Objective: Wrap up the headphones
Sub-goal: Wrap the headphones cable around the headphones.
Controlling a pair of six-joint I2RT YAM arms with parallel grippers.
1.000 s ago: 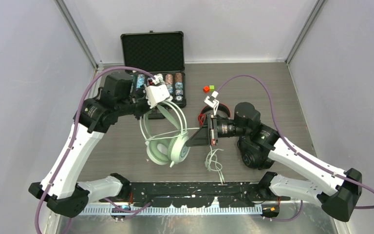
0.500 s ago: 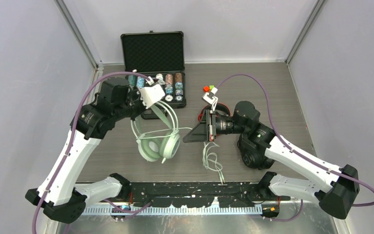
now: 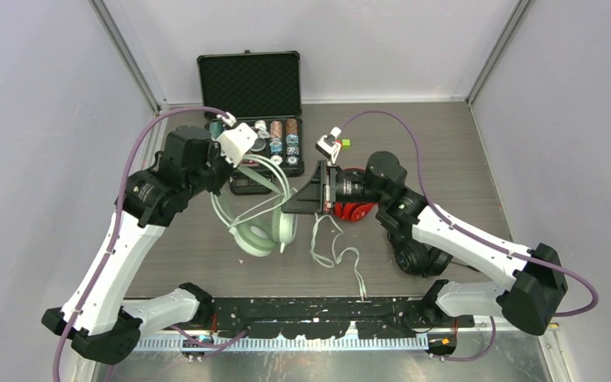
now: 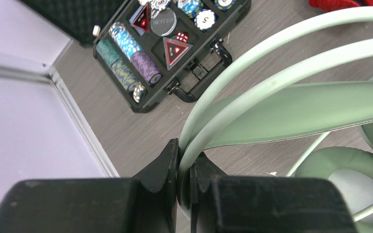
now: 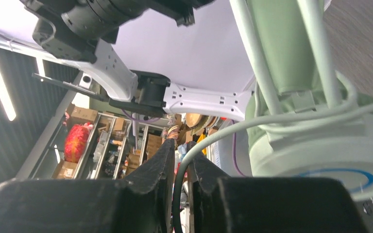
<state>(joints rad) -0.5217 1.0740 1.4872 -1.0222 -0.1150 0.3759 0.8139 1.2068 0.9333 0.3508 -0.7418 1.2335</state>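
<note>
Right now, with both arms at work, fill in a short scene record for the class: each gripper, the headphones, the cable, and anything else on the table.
Left gripper: shut on the headband of the mint-green headphones.
Right gripper: the thin pale cable runs between its fingers; clamped or loose, cannot tell.
Cable: partly wrapped around the headphones, the rest lies in loose loops on the table.
Red headphones: on the table, partly hidden by the right arm.
Poker chip case: open, at the far edge.

On my left wrist view, a grey round disc (image 4: 164,22) in the chip case (image 4: 151,97) reads, I think, DEALER. A chip (image 4: 205,19) beside it seems to show a 5.
</note>
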